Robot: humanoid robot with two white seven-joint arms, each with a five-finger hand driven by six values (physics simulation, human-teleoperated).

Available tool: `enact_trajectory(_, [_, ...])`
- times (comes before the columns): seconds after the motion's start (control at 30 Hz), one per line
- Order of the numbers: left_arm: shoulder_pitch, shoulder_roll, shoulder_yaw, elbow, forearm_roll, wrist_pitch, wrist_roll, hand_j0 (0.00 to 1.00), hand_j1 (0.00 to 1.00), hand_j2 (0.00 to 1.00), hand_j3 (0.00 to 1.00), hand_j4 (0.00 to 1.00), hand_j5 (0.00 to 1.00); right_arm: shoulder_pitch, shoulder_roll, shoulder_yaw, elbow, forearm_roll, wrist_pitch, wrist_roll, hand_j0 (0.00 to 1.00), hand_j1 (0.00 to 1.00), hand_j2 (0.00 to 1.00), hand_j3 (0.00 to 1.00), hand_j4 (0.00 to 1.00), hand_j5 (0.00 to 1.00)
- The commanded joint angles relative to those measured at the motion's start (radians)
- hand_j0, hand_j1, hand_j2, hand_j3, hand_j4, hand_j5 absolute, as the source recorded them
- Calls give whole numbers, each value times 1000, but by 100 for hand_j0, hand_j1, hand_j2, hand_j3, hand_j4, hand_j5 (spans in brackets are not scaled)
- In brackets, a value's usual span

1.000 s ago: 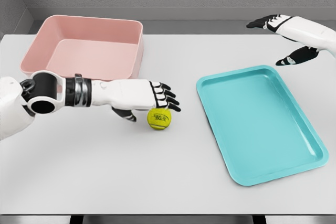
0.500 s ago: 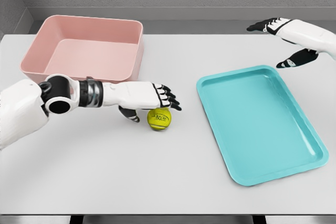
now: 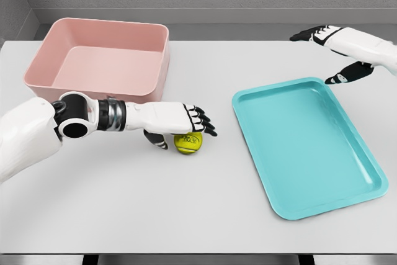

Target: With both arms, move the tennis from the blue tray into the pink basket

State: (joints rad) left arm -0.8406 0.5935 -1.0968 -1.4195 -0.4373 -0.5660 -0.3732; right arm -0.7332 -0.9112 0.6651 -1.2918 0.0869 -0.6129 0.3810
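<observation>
The left hand (image 3: 180, 119) lies palm down over the yellow tennis ball (image 3: 188, 143), fingers (image 3: 203, 124) stretched across its top and thumb (image 3: 156, 141) just to its left; the ball rests on the white table (image 3: 155, 209). The pink basket (image 3: 102, 57) stands behind this hand, the blue tray (image 3: 307, 144) to its right. The right hand (image 3: 332, 51) hangs open past the tray's far corner.

White arms (image 3: 28, 134), black joints, black-tipped fingers (image 3: 201, 123).
</observation>
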Motion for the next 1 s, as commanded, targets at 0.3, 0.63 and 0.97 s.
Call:
enact_trajectory(0.3, [3, 0, 0, 1, -15, 2, 2, 100, 100, 100, 100, 100, 100, 2, 0, -1, 0, -7, 2, -1, 100, 100, 100, 100, 100, 100])
enact_trajectory(0.63, [5, 0, 0, -1, -17, 2, 4, 100, 100, 100, 100, 100, 100, 2, -6, -2, 0, -7, 2, -1, 100, 100, 100, 100, 100, 100])
enact_trajectory(0.97, [6, 2, 0, -7, -23, -9, 4, 73, 73, 73, 73, 73, 73, 2, -9, -2, 0, -7, 2, -1, 100, 100, 100, 100, 100, 100])
